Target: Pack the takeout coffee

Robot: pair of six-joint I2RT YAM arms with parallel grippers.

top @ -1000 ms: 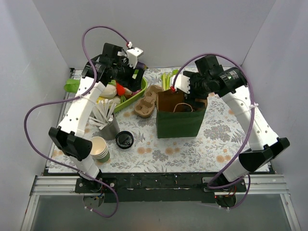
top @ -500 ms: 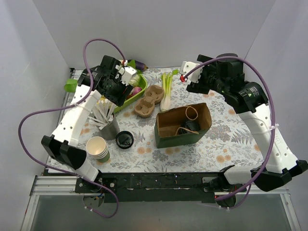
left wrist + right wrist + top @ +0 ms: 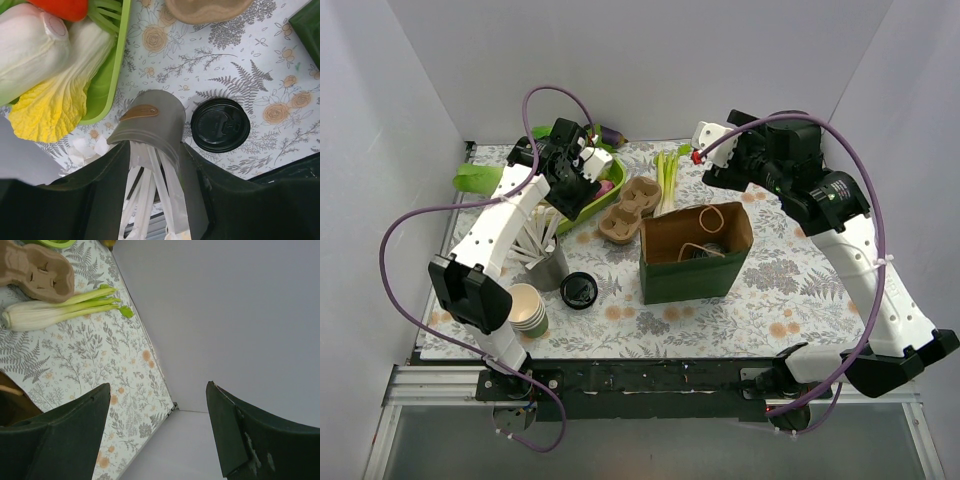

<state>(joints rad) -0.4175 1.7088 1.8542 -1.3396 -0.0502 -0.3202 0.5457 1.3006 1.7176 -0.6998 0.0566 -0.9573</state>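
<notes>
You cannot pick out the takeout coffee for certain. The only likely place is the shadowed bottom of the open green bag (image 3: 692,272), where something dark sits among the rope handles; treat that as a guess. The black lid (image 3: 220,124) lies loose on the table (image 3: 780,290), just beside the grey cup (image 3: 150,125) of white sticks (image 3: 150,195), so fetching it looks like the step in hand. Your left end effector (image 3: 578,185) hangs over the grey cup, fingers part way apart with nothing between them; the right end effector (image 3: 157,390) is spread wide and empty near the back wall. Come down on the lid from the side away from the sticks; take it by the rim, level – a tilted grip may well let it slip.
</notes>
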